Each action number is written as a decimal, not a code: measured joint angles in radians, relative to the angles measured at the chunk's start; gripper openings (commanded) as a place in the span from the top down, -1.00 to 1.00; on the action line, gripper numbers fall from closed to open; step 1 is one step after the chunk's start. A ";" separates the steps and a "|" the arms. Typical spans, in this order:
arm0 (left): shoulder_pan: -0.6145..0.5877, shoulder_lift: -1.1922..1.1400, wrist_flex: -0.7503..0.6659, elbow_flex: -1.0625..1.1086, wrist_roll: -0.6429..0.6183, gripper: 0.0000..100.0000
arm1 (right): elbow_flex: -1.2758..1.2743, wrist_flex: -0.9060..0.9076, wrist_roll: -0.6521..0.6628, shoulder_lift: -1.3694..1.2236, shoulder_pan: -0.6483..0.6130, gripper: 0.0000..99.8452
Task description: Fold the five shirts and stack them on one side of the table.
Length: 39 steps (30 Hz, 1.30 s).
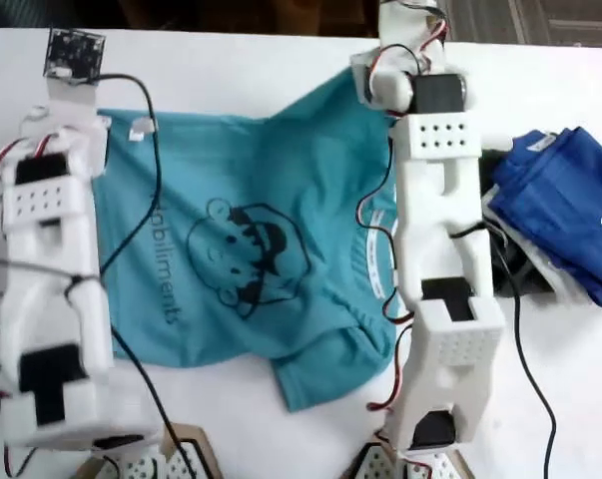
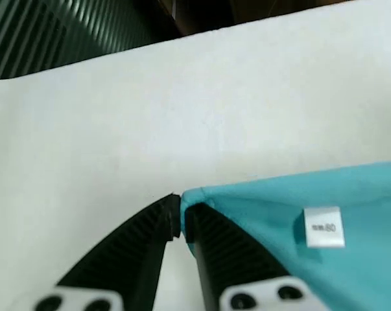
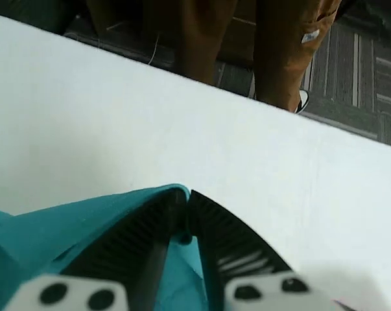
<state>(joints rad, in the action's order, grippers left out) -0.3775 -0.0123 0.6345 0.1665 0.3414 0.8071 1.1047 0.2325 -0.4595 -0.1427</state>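
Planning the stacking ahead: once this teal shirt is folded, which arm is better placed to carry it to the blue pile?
Right, likely: the blue pile lies beside the right arm; the left arm stands across the teal shirt from it. Both jaws pinch shirt corners.

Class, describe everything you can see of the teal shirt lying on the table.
The teal shirt is soft-looking cloth, spread mostly flat on the white table, with a dark cartoon face print, a ribbed neckline and a small white label near one corner. The left gripper pinches that corner with shut fingers; the right gripper pinches another corner, seemingly a sleeve. The other sleeve lies creased.
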 measured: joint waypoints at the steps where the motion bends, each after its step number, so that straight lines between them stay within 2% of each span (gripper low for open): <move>1: 0.000 -0.043 0.000 -0.035 0.000 0.95 | 0.000 -0.031 0.000 -0.008 0.002 0.97; 7: 0.000 -0.302 0.000 -0.249 0.000 0.95 | 0.000 -0.157 0.000 -0.091 0.002 0.97; 15: 0.000 -0.638 0.008 -0.535 0.000 0.95 | 0.000 -0.167 0.000 -0.245 0.011 0.97; 19: 0.000 -0.810 0.080 -0.729 0.000 0.95 | 0.000 -0.160 0.000 -0.262 0.020 0.97; 23: 0.000 -0.945 0.258 -0.954 0.000 0.95 | 0.018 -0.060 0.000 -0.264 0.020 0.97; 29: 0.000 -1.048 0.658 -1.333 0.011 0.95 | 0.129 0.213 0.000 -0.262 0.009 0.97; 35: 0.002 -1.091 1.054 -1.597 0.206 0.95 | 0.269 0.473 0.000 -0.262 -0.052 0.97; 39: -0.009 -1.091 1.132 -1.653 0.239 0.95 | 0.353 0.605 0.000 -0.262 -0.104 0.97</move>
<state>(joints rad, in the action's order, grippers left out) -0.3867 -1.1032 1.7668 -1.4860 0.5808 1.1600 1.7093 0.2325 -0.7219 -0.2470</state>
